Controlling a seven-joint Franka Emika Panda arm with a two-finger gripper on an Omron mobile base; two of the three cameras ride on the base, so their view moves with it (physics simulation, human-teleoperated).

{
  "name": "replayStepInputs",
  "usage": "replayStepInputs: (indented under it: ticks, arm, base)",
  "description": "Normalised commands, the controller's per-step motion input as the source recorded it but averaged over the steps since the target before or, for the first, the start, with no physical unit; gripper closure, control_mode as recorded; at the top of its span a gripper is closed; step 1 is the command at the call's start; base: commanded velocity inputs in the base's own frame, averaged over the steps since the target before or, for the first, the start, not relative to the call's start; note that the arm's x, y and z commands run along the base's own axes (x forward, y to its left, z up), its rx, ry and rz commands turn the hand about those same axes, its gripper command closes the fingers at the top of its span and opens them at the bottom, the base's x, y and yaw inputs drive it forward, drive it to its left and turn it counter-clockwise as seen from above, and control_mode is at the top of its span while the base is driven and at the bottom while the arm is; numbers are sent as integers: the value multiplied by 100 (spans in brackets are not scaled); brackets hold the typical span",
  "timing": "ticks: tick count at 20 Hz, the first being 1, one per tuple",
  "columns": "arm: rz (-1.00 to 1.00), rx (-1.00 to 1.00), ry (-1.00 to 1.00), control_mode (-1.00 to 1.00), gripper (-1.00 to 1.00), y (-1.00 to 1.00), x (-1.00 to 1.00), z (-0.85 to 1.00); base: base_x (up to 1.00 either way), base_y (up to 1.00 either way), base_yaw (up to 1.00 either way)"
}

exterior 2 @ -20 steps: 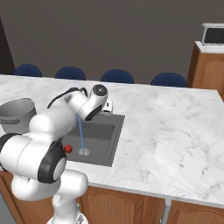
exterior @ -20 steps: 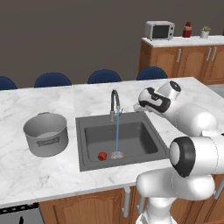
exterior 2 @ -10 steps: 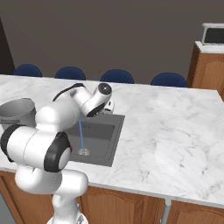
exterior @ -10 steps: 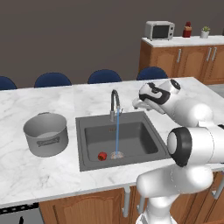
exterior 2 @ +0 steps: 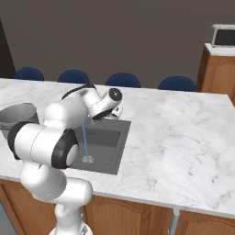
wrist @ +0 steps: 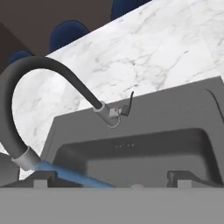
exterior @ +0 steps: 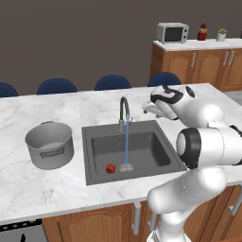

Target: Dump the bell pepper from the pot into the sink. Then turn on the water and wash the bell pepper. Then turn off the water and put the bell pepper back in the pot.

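The small red bell pepper [exterior: 110, 168] lies on the floor of the dark sink [exterior: 142, 163], just left of the pale drain. A blue stream of water [exterior: 126, 146] falls from the gooseneck faucet [exterior: 124, 111] onto the drain, beside the pepper. The grey pot [exterior: 49, 144] stands upright on the counter left of the sink. My gripper [exterior: 148, 109] hovers open over the sink's back right corner, right of the faucet, holding nothing. In the hand view the gripper [wrist: 113, 179] faces the faucet [wrist: 52, 70], its small lever [wrist: 128, 107] and the water [wrist: 70, 177].
White marble counter [exterior: 203, 94] surrounds the sink. Blue chair backs [exterior: 112, 82] line its far edge. A microwave [exterior: 172, 32] sits on wooden cabinets at the back right. From the right base view, my arm covers part of the sink [exterior 2: 110, 142] and the pot [exterior 2: 16, 117].
The arm has shifted and the hand has risen slightly beside the faucet. The jaws stay wide. Water runs throughout, and the pepper and pot have not moved.
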Motion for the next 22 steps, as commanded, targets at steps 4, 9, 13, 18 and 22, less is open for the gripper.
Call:
replayStepInputs:
  ticks: [4,9,13,18,22]
  arm:
    - [-8,12,0,-100,-100,0,16,-10]
    - [-7,10,0,-100,-100,3,17,-13]
    - [-6,6,0,-100,-100,11,16,-14]
    - [-3,2,0,-100,-100,17,14,-17]
    - [-3,0,0,-100,-100,22,16,-20]
  base:
    - [0,0,0]
    - [0,0,0]
    - [0,0,0]
    - [0,0,0]
    - [0,0,0]
